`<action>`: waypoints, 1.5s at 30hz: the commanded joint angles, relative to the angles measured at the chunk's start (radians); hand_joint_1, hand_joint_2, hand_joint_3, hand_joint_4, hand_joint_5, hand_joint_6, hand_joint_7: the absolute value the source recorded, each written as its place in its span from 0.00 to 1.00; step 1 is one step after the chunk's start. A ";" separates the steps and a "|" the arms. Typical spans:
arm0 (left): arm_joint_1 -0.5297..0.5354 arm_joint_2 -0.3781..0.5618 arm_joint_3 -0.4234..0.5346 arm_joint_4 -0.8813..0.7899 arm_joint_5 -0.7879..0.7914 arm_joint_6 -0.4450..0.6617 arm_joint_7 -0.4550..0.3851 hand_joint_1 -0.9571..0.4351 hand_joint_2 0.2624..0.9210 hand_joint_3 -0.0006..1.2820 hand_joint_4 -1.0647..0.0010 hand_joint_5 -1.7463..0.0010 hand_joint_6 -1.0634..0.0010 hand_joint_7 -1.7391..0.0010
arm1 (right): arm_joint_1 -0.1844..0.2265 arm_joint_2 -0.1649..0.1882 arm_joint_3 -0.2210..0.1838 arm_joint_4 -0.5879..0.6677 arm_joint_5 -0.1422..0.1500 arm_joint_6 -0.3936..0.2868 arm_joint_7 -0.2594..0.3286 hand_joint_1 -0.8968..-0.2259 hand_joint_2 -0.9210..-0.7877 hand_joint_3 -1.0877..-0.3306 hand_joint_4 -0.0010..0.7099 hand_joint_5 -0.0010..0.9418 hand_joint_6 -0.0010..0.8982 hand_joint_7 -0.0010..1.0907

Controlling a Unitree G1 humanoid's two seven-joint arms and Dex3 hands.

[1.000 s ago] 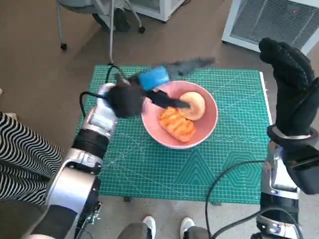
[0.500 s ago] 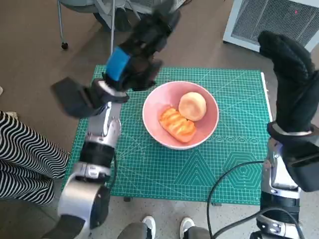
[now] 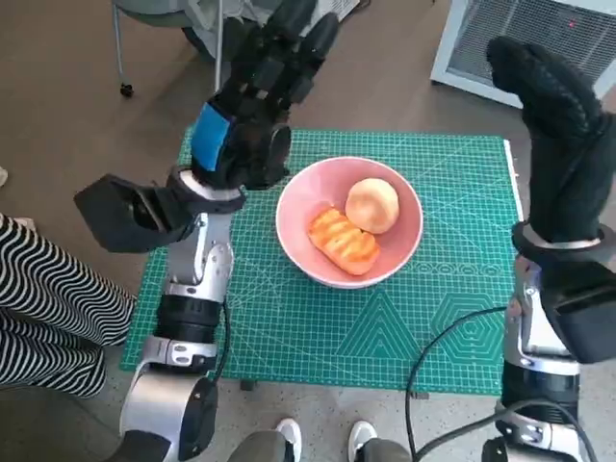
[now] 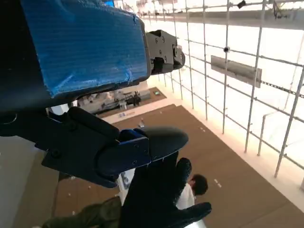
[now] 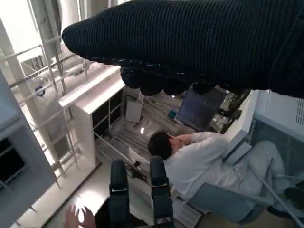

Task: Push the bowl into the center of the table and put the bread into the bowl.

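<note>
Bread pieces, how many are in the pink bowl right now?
2. A round bun sits toward the far side of the pink bowl, and a striped orange loaf lies against it, nearer the robot. Nothing suggests more underneath.

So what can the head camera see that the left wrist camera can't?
Only the head view shows the pink bowl on the green mat, with the round bread and the striped bread inside it. Only the left wrist view shows a tall wall of windows. Both show the left hand with its blue tape, and the gloved right hand; both hands hold nothing.
</note>
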 commanded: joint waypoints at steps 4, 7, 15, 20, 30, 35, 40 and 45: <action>0.033 -0.024 -0.008 -0.019 0.057 -0.068 0.057 0.15 1.00 0.48 0.96 0.98 1.00 0.85 | -0.011 -0.009 0.010 0.035 -0.018 0.005 -0.004 0.26 0.00 0.50 0.27 0.00 0.00 0.50; 0.038 -0.029 -0.011 -0.019 0.072 -0.084 0.074 0.16 1.00 0.48 0.96 0.98 1.00 0.86 | -0.013 -0.009 0.012 0.045 -0.015 0.006 -0.001 0.26 0.00 0.50 0.27 0.00 0.01 0.50; 0.042 -0.031 -0.018 -0.018 0.088 -0.098 0.090 0.15 1.00 0.47 0.97 0.98 1.00 0.86 | -0.012 -0.005 0.013 0.064 0.002 0.001 0.007 0.26 0.00 0.49 0.27 0.00 0.01 0.50; 0.044 -0.027 -0.023 -0.025 0.086 -0.087 0.089 0.15 1.00 0.47 0.97 0.98 1.00 0.86 | -0.005 0.002 0.019 0.060 0.005 0.006 0.007 0.25 0.00 0.49 0.27 0.00 0.00 0.50; 0.048 -0.023 -0.025 -0.035 0.068 -0.061 0.075 0.15 1.00 0.47 0.98 0.97 1.00 0.86 | 0.008 0.007 0.021 0.060 0.003 0.005 -0.001 0.24 0.00 0.49 0.25 0.00 0.00 0.49; 0.051 -0.023 -0.024 -0.043 0.062 -0.053 0.071 0.15 1.00 0.47 0.98 0.97 1.00 0.86 | 0.013 0.011 0.019 0.062 0.004 0.004 -0.005 0.24 0.00 0.49 0.24 0.00 0.00 0.49; 0.052 -0.020 -0.021 -0.048 0.056 -0.044 0.067 0.15 1.00 0.47 0.98 0.97 1.00 0.86 | 0.017 0.018 0.018 0.065 0.006 0.001 -0.008 0.25 0.00 0.50 0.24 0.00 0.00 0.48; 0.053 -0.021 -0.019 -0.050 0.057 -0.042 0.067 0.15 1.00 0.47 0.98 0.97 1.00 0.86 | 0.019 0.019 0.017 0.065 0.006 0.001 -0.008 0.25 0.00 0.50 0.24 0.00 0.00 0.48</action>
